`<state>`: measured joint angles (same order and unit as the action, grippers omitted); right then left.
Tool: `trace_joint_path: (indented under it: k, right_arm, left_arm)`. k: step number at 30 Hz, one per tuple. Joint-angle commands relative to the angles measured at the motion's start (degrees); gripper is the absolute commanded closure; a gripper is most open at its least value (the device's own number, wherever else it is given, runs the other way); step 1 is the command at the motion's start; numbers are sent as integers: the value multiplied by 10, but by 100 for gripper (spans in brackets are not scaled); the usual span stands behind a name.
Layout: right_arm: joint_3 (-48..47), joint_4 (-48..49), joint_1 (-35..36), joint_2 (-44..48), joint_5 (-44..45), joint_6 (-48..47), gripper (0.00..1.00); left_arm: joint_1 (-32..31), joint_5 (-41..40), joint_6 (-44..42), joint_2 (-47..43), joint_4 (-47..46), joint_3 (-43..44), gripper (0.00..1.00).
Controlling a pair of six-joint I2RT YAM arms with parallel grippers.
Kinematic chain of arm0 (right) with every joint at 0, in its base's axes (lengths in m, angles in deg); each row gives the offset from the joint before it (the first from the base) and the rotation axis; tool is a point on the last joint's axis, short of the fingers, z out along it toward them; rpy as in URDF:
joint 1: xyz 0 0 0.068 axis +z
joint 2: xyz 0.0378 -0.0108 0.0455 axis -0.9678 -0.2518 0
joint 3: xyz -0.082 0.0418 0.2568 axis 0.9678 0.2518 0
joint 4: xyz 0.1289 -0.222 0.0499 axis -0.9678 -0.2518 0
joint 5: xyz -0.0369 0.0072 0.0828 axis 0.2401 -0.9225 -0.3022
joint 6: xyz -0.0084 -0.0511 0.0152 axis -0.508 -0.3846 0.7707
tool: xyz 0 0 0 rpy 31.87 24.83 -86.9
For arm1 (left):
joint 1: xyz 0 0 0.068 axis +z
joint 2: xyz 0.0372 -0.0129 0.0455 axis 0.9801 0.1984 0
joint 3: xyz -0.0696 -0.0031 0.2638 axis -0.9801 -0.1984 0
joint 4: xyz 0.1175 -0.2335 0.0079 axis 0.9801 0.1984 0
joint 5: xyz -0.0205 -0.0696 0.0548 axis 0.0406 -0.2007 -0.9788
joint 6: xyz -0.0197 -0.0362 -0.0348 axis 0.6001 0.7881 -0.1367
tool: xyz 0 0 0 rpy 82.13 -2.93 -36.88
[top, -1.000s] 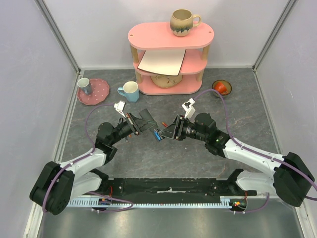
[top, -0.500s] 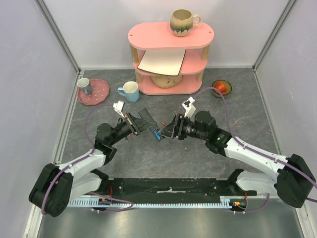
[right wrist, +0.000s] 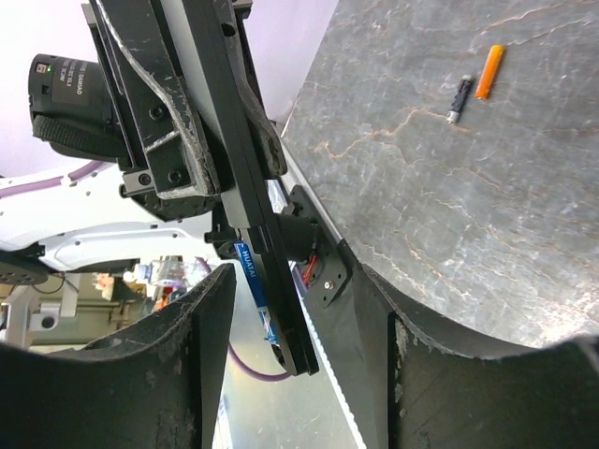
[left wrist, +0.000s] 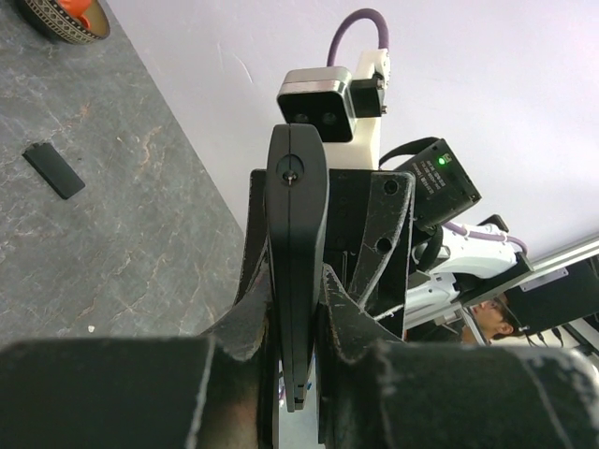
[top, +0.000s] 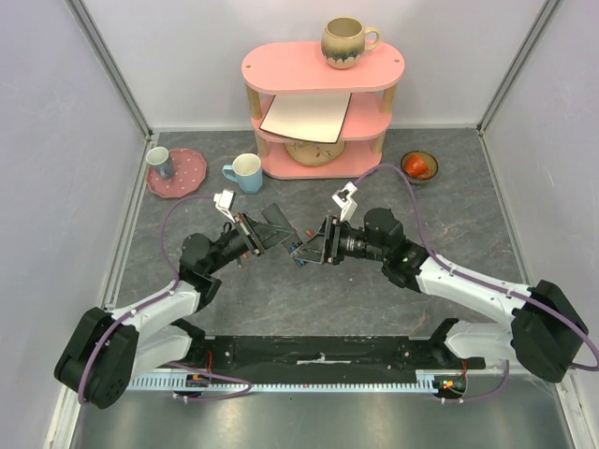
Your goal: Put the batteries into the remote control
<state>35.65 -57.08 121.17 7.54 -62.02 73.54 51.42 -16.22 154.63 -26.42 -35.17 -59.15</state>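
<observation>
Presently, the insertion step is in hand. Remote control [left wrist: 297, 215]: clamped edge-on in left claw [left wrist: 298, 295], off the bench [right wrist: 449, 206]. Blue battery [right wrist: 255, 281]: alongside the remote, within the gap of the right claw [right wrist: 290, 285]; whether it grips, cannot tell. Orange battery [right wrist: 489, 72]: loose on bench. Next move probably calls for pressing the blue battery squarely home.

Grey marbled tabletop [top: 309, 299], pale lilac walls [top: 187, 56], pink three-tier shelf [top: 290, 70] on perhaps wooden posts.

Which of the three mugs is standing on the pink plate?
The small grey mug at far left stands on the pink plate. The light-blue mug stands on the table, and the brown mug on top of the shelf.
</observation>
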Motion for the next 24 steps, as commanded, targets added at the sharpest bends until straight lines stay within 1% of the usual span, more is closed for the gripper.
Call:
trace_joint_path:
  k: [1, 10, 17, 20, 24]
  right_arm:
    - [6, 59, 2, -10, -39, 18, 41]
    - [14, 76, -8, 13, -18, 29, 41]
    - [21, 74, -15, 23, -10, 29, 48]
    - [20, 61, -14, 20, -10, 19, 53]
    - [13, 31, -14, 18, -9, 0, 55]
  left_arm:
    - [-2, 14, 5, 7, -60, 21, 98]
    - [-1, 16, 4, 5, -63, 10, 98]
    - [-1, 14, 3, 0, -65, 3, 98]
    - [-1, 13, 4, 0, -66, 4, 98]
    - [-1, 12, 5, 2, -65, 10, 98]
